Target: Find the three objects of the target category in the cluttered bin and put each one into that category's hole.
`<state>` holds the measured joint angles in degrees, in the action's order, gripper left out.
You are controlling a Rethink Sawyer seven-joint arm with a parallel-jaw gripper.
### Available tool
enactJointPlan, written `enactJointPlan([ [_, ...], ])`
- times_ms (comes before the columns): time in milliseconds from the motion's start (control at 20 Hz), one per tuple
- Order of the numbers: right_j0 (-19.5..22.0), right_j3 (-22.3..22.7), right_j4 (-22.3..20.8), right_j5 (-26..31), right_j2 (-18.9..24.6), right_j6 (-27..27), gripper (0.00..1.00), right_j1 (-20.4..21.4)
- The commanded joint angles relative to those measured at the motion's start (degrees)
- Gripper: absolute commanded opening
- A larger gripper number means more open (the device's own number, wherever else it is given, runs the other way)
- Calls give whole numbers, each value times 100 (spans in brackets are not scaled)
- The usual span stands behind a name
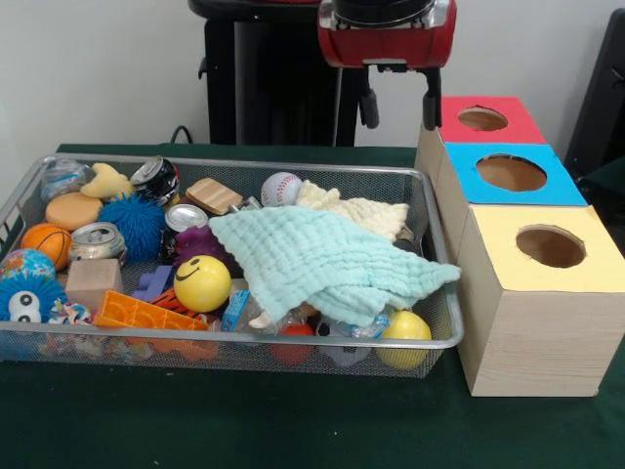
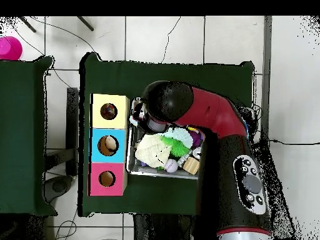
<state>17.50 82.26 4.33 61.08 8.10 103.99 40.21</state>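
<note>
Hovering empty and spread wide above the bin [image 1: 441, 256], the gripper [image 1: 398, 98] holds nothing; holes [image 2: 109, 111] show contents, sorting unfinished.

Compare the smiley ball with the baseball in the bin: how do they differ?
Colour: the smiley ball is yellow with a black face; the baseball is white with red stitching.
Place: the smiley ball sits near the bin's front, beside the mint cloth; the baseball lies at the back wall, next to the cream cloth.
Size: the smiley ball looks larger.
Both are round and uncovered, and the gripper touches neither.
</note>
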Motion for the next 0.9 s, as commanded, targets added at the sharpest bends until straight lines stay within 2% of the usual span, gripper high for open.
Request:
enactJointPlan([
  [50, -46, 509, 146, -198, -307, 1454, 100, -178],
  [300, -41, 305, -20, -146, -452, 1285, 100, -222],
  [400, -33, -54, -386, -222, -611, 1069, 100, -336],
  [600, 162, -663, -842, -344, -716, 555, 100, -688],
  [900, 666, -1301, -1219, -758, -480, -234, 100, -1233],
])
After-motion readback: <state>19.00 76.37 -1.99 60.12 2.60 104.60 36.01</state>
